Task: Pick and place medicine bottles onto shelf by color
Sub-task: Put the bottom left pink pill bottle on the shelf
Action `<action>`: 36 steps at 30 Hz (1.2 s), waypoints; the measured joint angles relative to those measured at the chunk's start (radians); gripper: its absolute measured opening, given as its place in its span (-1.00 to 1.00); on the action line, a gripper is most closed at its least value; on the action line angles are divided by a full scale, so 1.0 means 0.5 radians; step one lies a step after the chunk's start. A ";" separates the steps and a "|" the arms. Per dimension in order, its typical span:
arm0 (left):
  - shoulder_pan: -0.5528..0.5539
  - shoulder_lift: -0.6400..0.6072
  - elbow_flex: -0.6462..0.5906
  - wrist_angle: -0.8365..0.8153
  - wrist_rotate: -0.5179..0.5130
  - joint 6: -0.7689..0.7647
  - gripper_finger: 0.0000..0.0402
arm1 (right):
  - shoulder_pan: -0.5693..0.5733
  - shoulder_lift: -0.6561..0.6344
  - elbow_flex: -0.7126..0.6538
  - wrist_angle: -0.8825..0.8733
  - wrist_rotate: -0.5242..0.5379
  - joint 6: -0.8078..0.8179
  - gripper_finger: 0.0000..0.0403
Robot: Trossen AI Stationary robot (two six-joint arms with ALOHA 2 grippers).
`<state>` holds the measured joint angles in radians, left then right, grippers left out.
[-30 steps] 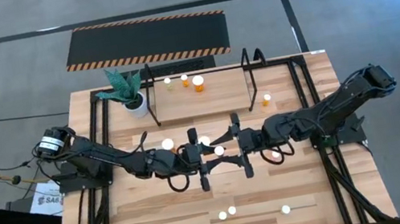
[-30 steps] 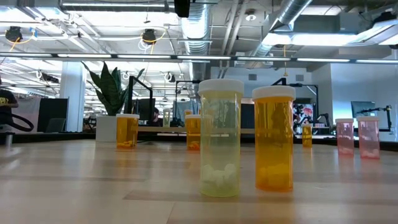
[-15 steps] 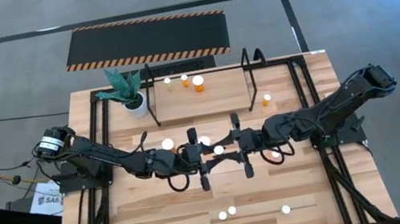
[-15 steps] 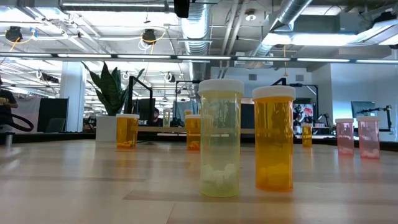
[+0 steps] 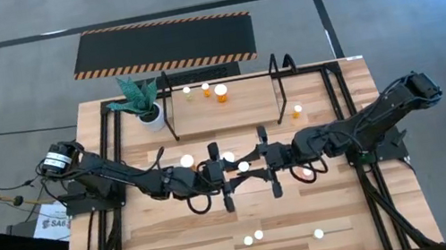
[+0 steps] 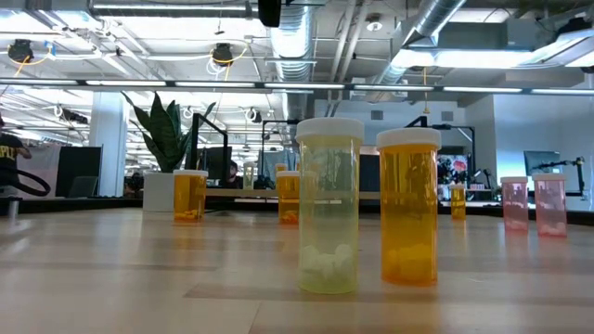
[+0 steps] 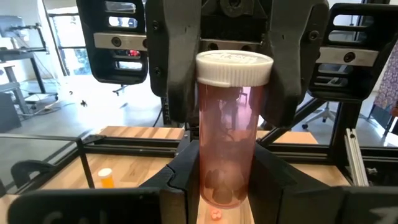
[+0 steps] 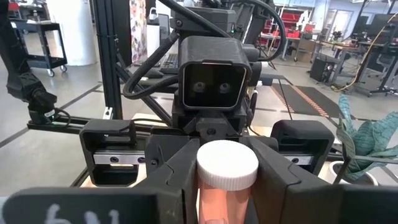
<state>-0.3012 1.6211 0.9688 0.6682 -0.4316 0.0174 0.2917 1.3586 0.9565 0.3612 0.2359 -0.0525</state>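
High view: left gripper [image 5: 229, 171] and right gripper [image 5: 257, 165] meet mid-bench, near side of the shelf [image 5: 224, 106]. Left wrist: pink bottle [image 7: 232, 134] upright, long axis vertical, left jaws clamped low on it. Right wrist: right jaws closed round the same bottle below its cap. Handover pending, I judge; shelf lies beyond.

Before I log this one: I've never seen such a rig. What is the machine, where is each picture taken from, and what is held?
Two dark robot arms work at a wooden table. One camera looks straight down, one sits at table height, and one rides on each wrist. In the middle, the left gripper and the right gripper meet, both closed on one pink medicine bottle, apparently a handover. Other bottles stand around the table; three are on the shelf, beside a potted plant.
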 joint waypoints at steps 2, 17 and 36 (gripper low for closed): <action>0.000 0.000 -0.001 -0.002 -0.003 0.003 -0.54 | -0.015 0.000 0.000 -0.013 0.001 0.001 -0.37; 0.000 0.000 -0.001 -0.010 -0.123 0.030 0.29 | -0.131 -0.108 -0.002 -0.207 0.003 0.037 -0.37; -0.020 -0.168 0.000 -0.649 -0.999 -0.036 0.46 | -0.402 -0.446 -0.218 -0.621 0.273 0.095 -0.36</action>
<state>-0.3113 1.5371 0.9688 0.3438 -0.9313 -0.0008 0.0906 1.1355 0.8475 0.0506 0.3725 -0.0050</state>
